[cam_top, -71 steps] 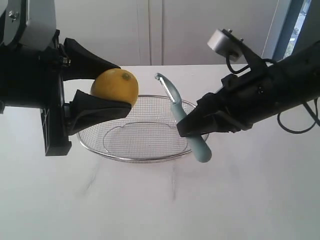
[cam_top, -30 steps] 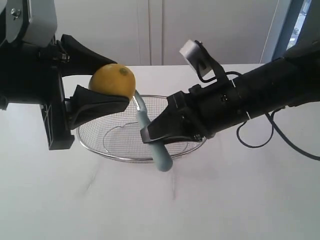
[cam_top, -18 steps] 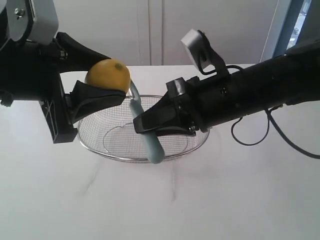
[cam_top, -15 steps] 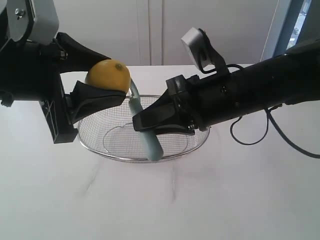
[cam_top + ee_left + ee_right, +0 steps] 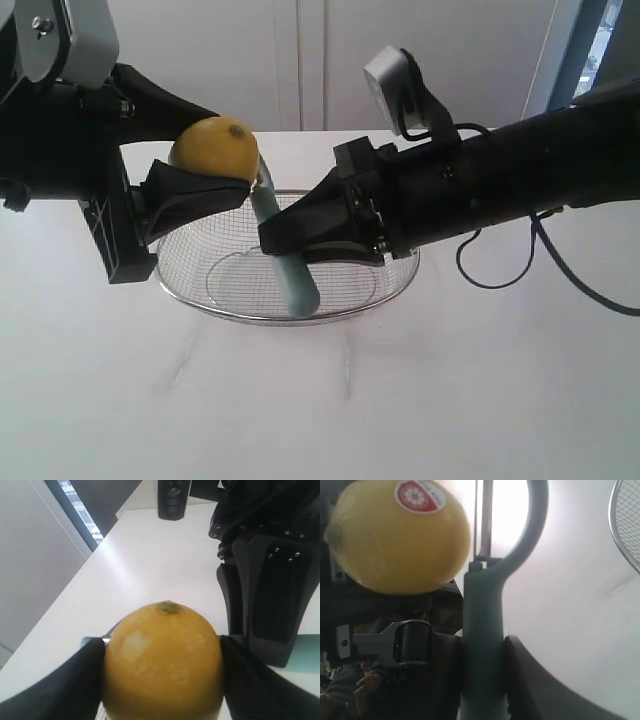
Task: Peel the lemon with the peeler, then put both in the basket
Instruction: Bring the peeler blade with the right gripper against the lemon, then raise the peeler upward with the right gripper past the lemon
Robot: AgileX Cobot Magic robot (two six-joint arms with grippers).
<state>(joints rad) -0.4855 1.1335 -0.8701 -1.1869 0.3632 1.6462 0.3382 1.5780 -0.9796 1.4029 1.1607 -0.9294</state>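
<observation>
The yellow lemon [image 5: 214, 150] hangs above the left rim of the basket [image 5: 390, 285], pinched between the black fingers of my left gripper [image 5: 200, 160]. In the left wrist view the lemon [image 5: 164, 662] fills the gap between both pads. My right gripper [image 5: 272, 238] is shut on the pale teal handle of the peeler [image 5: 290, 280]. The peeler stands nearly upright over the basket, its blade end against the lemon's right side. In the right wrist view the peeler [image 5: 482, 645] rises beside the lemon [image 5: 400, 535], which carries a red sticker.
The silver wire basket sits on a white table [image 5: 320, 400] and holds nothing. A white wall stands behind, with a blue-framed window [image 5: 575, 50] at the far right. The right arm's cable [image 5: 500, 270] loops over the table.
My right arm has swung left across the basket, bringing the peeler from the basket's right side up against the lemon. The lemon has shifted slightly up and left.
</observation>
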